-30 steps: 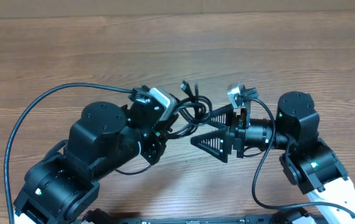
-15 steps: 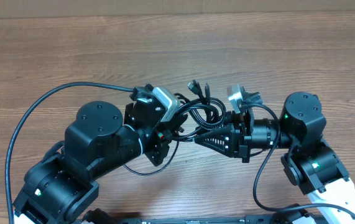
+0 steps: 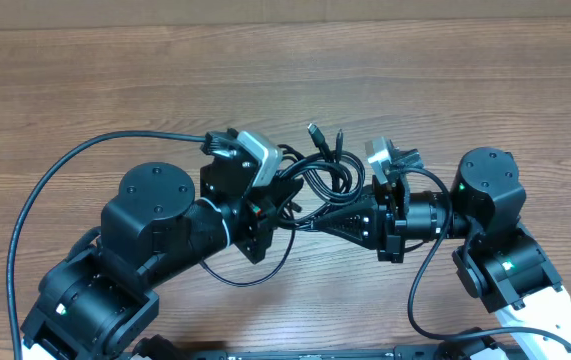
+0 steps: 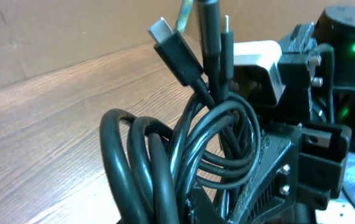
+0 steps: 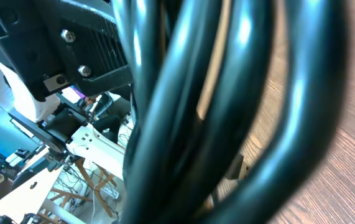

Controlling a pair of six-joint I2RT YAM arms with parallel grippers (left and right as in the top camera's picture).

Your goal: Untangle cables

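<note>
Black cables (image 3: 320, 172) bunched, your left gripper (image 3: 285, 192) clamped on them, your right gripper (image 3: 312, 222) pinched closed on them too.

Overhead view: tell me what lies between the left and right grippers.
The coiled cables fill that gap: the left gripper and right gripper each have jaws shut on the bundle. The overhead view shows it.

R wrist cam: cables (image 5: 227, 112) were blurred, pressed just ahead of right gripper (image 3: 305, 222), covered its tips. L wrist cam: loops cut off at btm edge.
</note>
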